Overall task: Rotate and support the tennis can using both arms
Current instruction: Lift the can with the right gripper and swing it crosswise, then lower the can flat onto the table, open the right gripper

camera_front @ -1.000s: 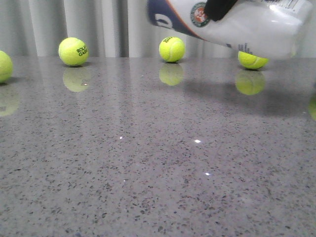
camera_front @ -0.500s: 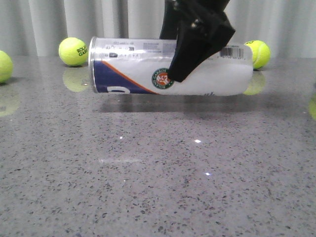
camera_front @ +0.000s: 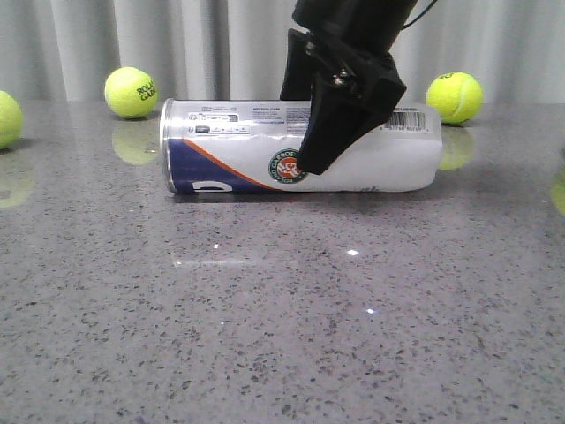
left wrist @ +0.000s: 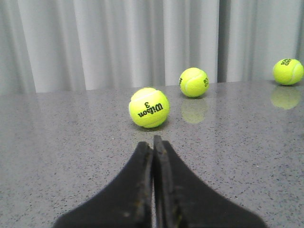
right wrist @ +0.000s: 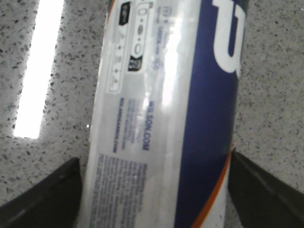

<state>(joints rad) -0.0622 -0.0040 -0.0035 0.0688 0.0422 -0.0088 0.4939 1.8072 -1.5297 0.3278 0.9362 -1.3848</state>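
The tennis can lies level on its side, down at the grey table top, its navy end to the left and its barcode end to the right. My right gripper comes down from above and is opening around the can near its middle. In the right wrist view the can fills the gap between both black fingers. My left gripper is shut with nothing in it, low over the table, and does not show in the front view. The can is out of the left wrist view.
Yellow-green tennis balls sit along the back by the grey curtain: one at the left, one at the right, one at the left edge. Ahead of the left gripper lie a Wilson ball and two farther balls.
The right gripper has brought the can down and leftward from a tilted hold high at the right. The can has levelled out and dropped to the table top.
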